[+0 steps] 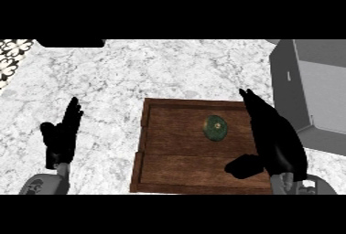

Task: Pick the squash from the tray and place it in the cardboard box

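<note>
A small dark green squash point(215, 128) lies in the wooden tray point(169, 169), right of the tray's middle. My right hand point(273, 137) hovers over the tray's right edge, fingers straight and pointing away, thumb spread toward the tray; it is open and sits just right of the squash without touching it. My left hand point(62, 135) rests open on the left over the marble counter, fingers up, well clear of the tray. The box point(317, 91) at the right looks grey, its open inside facing up, beyond my right hand.
The white marble counter point(135, 68) spreads behind and left of the tray. A patterned surface point(12, 57) shows at the far left corner. A dark shape point(71, 43) sits at the counter's back edge.
</note>
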Controlling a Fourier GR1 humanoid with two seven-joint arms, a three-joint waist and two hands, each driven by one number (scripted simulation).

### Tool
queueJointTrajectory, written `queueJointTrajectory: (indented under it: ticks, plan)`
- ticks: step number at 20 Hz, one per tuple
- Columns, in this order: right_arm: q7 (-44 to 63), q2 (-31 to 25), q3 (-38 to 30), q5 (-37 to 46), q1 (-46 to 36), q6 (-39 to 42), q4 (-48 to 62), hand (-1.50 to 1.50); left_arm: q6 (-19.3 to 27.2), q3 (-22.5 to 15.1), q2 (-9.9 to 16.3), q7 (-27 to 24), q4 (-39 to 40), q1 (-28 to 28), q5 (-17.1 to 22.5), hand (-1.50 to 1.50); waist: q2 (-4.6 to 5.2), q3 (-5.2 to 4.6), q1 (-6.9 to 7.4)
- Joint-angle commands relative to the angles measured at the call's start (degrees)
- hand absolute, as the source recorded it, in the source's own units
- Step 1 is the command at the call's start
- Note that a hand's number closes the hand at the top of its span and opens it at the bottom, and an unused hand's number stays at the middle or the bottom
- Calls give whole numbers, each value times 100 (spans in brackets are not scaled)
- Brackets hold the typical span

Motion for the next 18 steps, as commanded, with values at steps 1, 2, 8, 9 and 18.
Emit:
queueJointTrajectory:
  ticks: [1, 2, 8, 9, 18]
  plan:
    - [648, 486, 430, 433, 98, 137, 323, -150, -94, 106, -47, -146, 143, -53, -16, 0, 1, 2, -22]
    - [614, 537, 3, 116, -230, 465, 362, -150, 101, -53, -90, 244, -277, 63, -192, 0, -3, 5, -5]
    - [833, 1101, 309, 703, -207, 397, 632, -150, -15, 92, -171, -3, 71, -2, -273, 0, -2, 3, -26]
    - [995, 1381, 151, 685, -751, 516, 1023, -150, -191, 244, -64, 97, 119, -161, -94, 0, 4, 1, -2]
    - [975, 1769, 65, 1133, -780, 373, 1644, -150, -191, 250, -151, -46, -43, 142, -271, 0, -1, 4, 13]
